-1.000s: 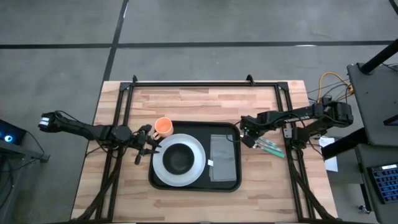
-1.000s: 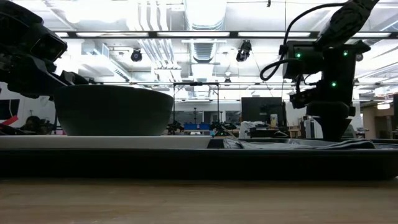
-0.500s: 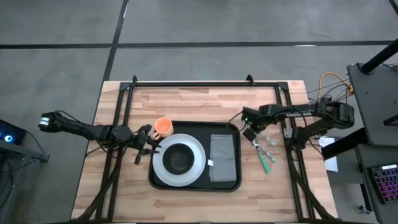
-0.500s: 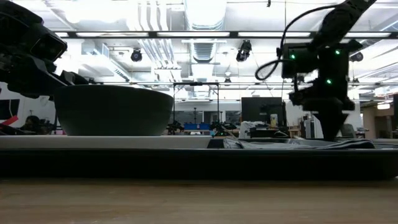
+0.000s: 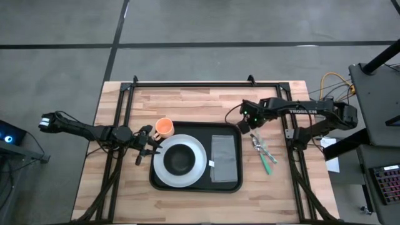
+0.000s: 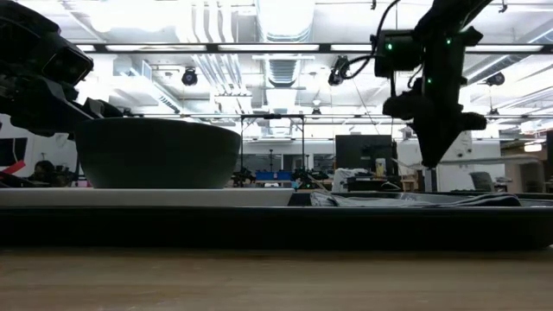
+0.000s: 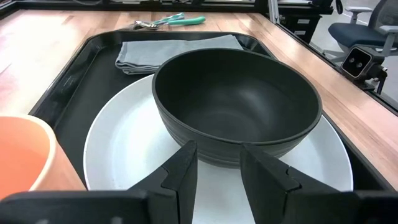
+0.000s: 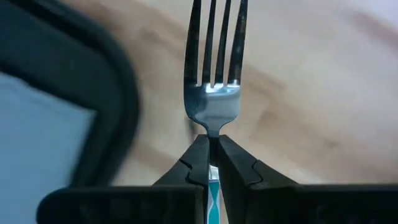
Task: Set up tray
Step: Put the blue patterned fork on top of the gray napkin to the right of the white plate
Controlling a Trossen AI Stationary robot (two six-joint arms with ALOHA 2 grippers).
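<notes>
Tray (image 5: 195, 185): large, black, rectangular, rounded corners, low rim.

Tray (image 5: 195, 187) nearly full: plate (image 5: 164, 172) with bowl (image 5: 180, 159) on its left part, cloth (image 5: 224, 158) on its right; a narrow bare strip between them. Cup (image 5: 164, 127) blocks the tray's far left corner. Cutlery (image 5: 265, 151) lies on the desk (image 5: 200, 103) just right. Far desk strip bare.
</notes>
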